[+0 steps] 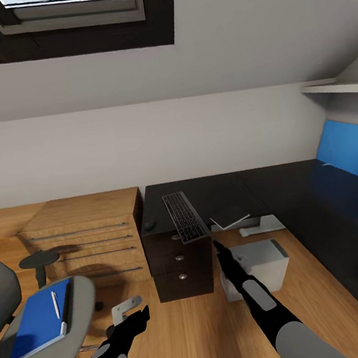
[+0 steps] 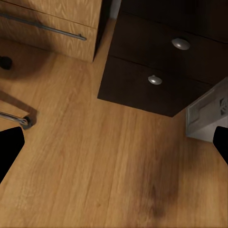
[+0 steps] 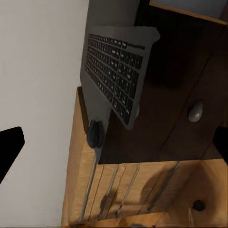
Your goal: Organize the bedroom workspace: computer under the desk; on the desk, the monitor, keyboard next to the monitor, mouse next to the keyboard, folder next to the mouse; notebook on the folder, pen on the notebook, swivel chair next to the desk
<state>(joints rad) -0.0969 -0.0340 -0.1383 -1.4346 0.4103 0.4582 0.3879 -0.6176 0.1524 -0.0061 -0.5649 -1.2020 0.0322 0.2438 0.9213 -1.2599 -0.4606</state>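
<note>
The slim keyboard [image 1: 184, 217] [image 3: 114, 71] lies on the black desk [image 1: 226, 192], its near end hanging over the edge above the drawer unit [image 1: 179, 266]. A dark mouse [image 1: 150, 225] [image 3: 95, 132] sits beside it. My right gripper [image 1: 217, 246] [image 3: 115, 145] is open, just below and in front of the keyboard. The grey computer [image 1: 263, 258] [image 2: 206, 116] stands on the floor by the desk. On the swivel chair [image 1: 77, 305] lies the blue folder [image 1: 34, 322] with the white pen [image 1: 55, 304] on it. My left gripper [image 1: 140, 315] [image 2: 115, 147] hangs open over the floor. A thin pale-edged panel [image 1: 229, 220] juts from the desk; monitor or notebook, I cannot tell.
An oak dresser [image 1: 90, 236] [image 2: 52, 23] stands left of the drawer unit. The chair's chrome base leg [image 1: 125, 307] [image 2: 14, 116] reaches out near my left gripper. A blue back panel [image 1: 347, 151] lines the desk's right wing. Wood floor [image 1: 194, 335] lies open between the arms.
</note>
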